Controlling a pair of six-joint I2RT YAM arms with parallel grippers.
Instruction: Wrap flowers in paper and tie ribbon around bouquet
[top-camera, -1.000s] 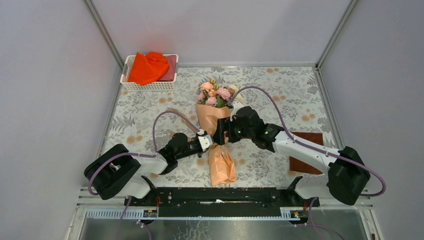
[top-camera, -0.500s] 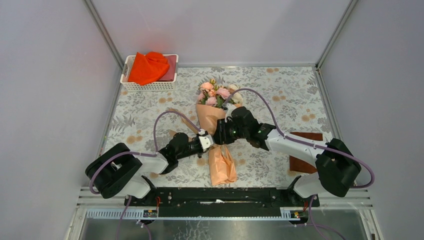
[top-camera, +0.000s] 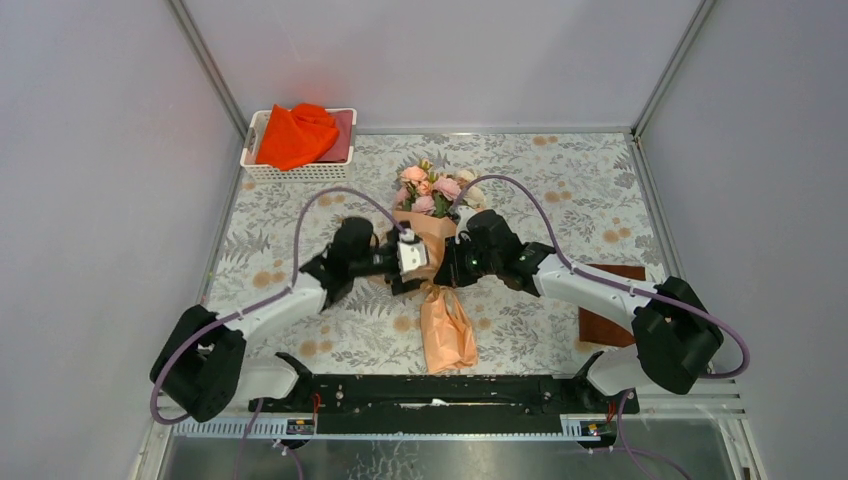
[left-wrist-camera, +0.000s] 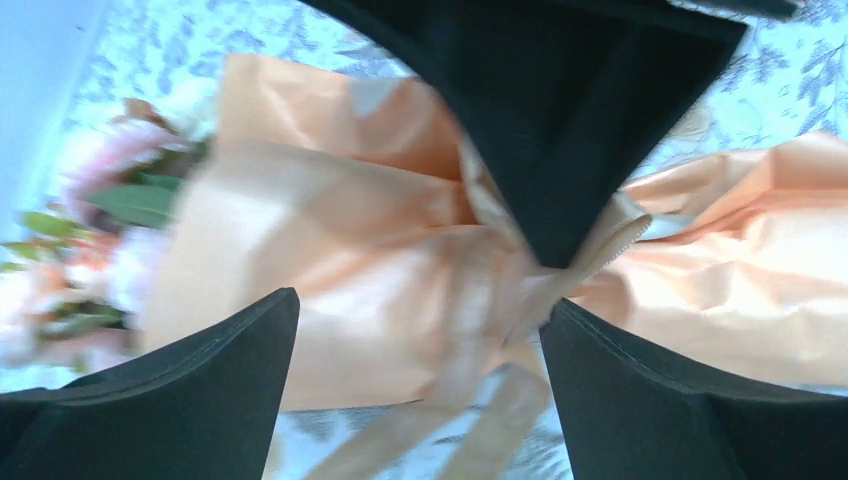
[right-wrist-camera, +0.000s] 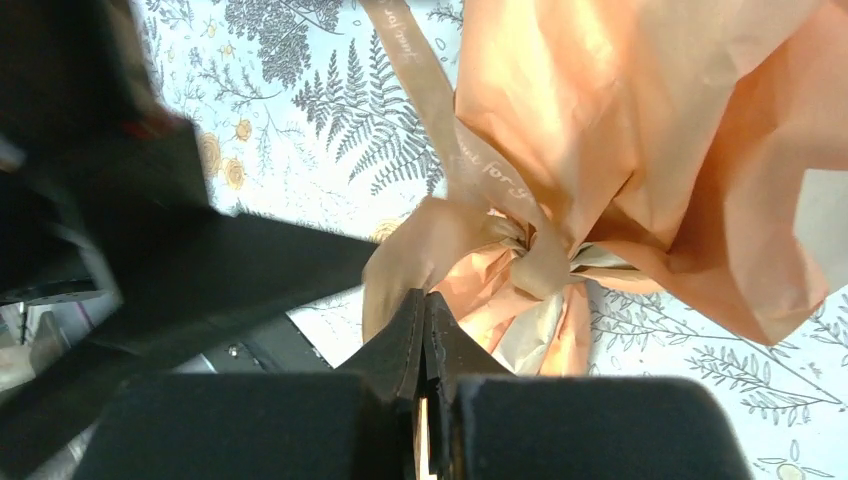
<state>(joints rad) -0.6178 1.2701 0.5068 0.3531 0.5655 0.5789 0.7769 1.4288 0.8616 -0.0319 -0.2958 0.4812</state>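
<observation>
The bouquet (top-camera: 447, 330) lies mid-bench, blooms pointing away from the arm bases, and the wrapping looks done. The paper (right-wrist-camera: 640, 120) is gathered round the flowers (top-camera: 432, 188) into a cone. The ribbon (right-wrist-camera: 425, 90) is already cinched at the waist in a knot (right-wrist-camera: 545, 262), its loop and loose tails spilling onto the bench (top-camera: 300, 215). What's left, I'd judge, is snugging or finishing the bow. The left gripper (left-wrist-camera: 418, 320) has its jaws spread wide, with the wrapped waist and ribbon tails between them, gripping nothing. The right gripper (right-wrist-camera: 425, 320) sits on the other side, jaws pressed together, tips right at the ribbon loop beside the knot; whether a strand is caught between them I cannot tell.
</observation>
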